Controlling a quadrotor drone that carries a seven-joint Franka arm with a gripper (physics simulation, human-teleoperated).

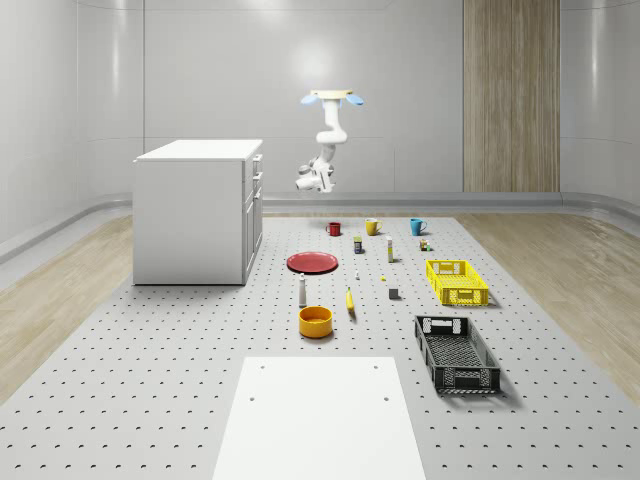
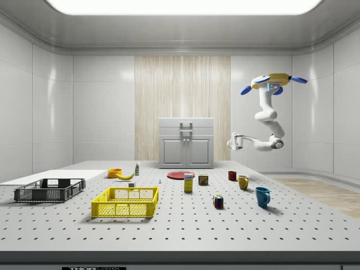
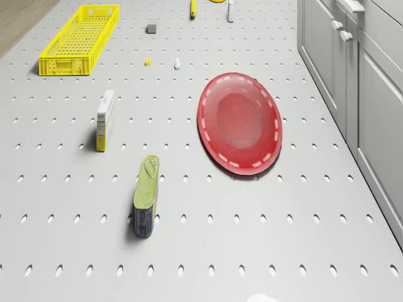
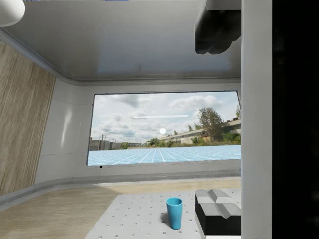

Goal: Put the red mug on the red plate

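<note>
The red mug (image 1: 334,228) (image 2: 232,175) stands upright near the far end of the perforated table. The red plate (image 1: 313,262) (image 2: 180,175) (image 3: 240,123) lies flat a little nearer, beside the cabinet, with nothing on it. The drone (image 1: 335,98) (image 2: 273,84) hovers high over the table's far end, roughly above the mug. Its arm hangs down and bends toward the cabinet. The gripper (image 1: 308,178) (image 2: 233,142) (image 4: 207,124) is well above the mug, points sideways and is open, holding nothing. Its two dark fingers (image 4: 219,214) are wide apart in the wrist view.
A white cabinet (image 1: 200,210) (image 3: 352,94) stands close to the plate. A yellow mug (image 1: 372,226) and blue mug (image 1: 416,226) (image 4: 174,212) sit beside the red mug. A can (image 3: 147,196), a box (image 3: 104,119), a yellow crate (image 1: 456,281), a black crate (image 1: 456,352) and an orange bowl (image 1: 315,320) lie nearer.
</note>
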